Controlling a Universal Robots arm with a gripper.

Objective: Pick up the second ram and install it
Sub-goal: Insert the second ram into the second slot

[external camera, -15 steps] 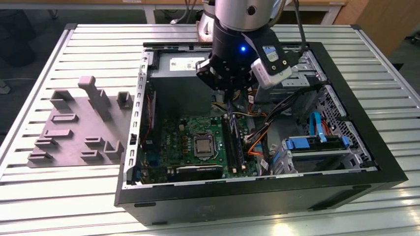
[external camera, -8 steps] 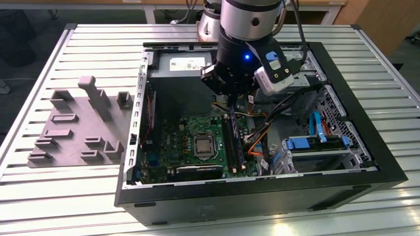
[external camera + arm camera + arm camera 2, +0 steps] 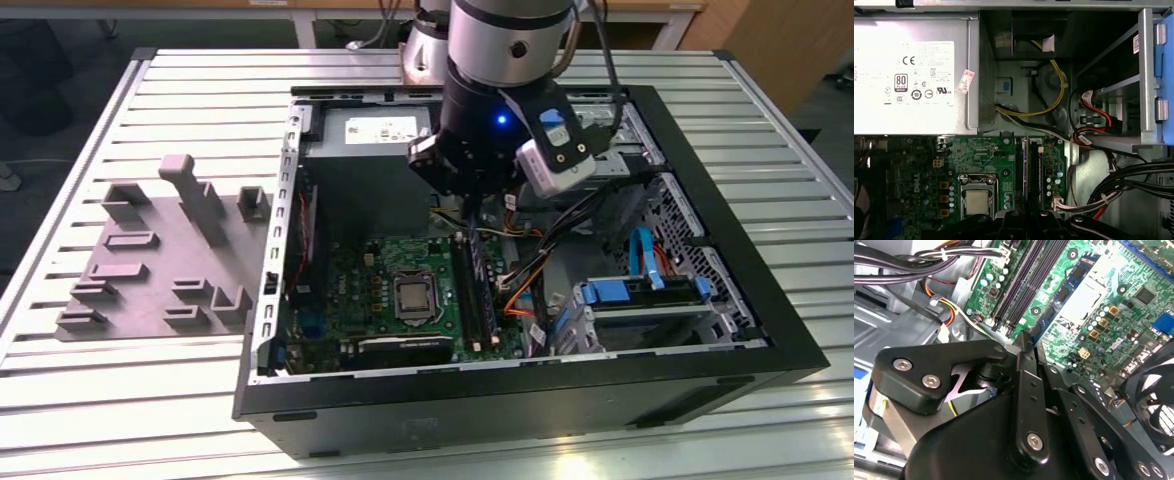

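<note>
My gripper (image 3: pixel 465 222) hangs inside the open computer case (image 3: pixel 747 330), low over the far end of the long black memory slots (image 3: pixel 478 295) of the green motherboard (image 3: pixel 367 285). In the second wrist view its fingertips (image 3: pixel 1025 342) are pressed together on a thin edge. The second ram (image 3: pixel 1059 297), a narrow dark blue strip with dark chips on its face, runs from there along the slots (image 3: pixel 1021 280). In the first wrist view the gripper (image 3: pixel 1026 214) sits in line with the slots (image 3: pixel 1035 170). I cannot tell whether the stick is seated.
A grey holder tray (image 3: pixel 147 270) lies on the table at the exterior view's left of the case. The power supply (image 3: pixel 367 140) is just behind the gripper. Cable bundles (image 3: pixel 534 270) and a blue drive cage (image 3: pixel 641 295) crowd the exterior view's right. The processor socket (image 3: pixel 415 298) lies beside the slots.
</note>
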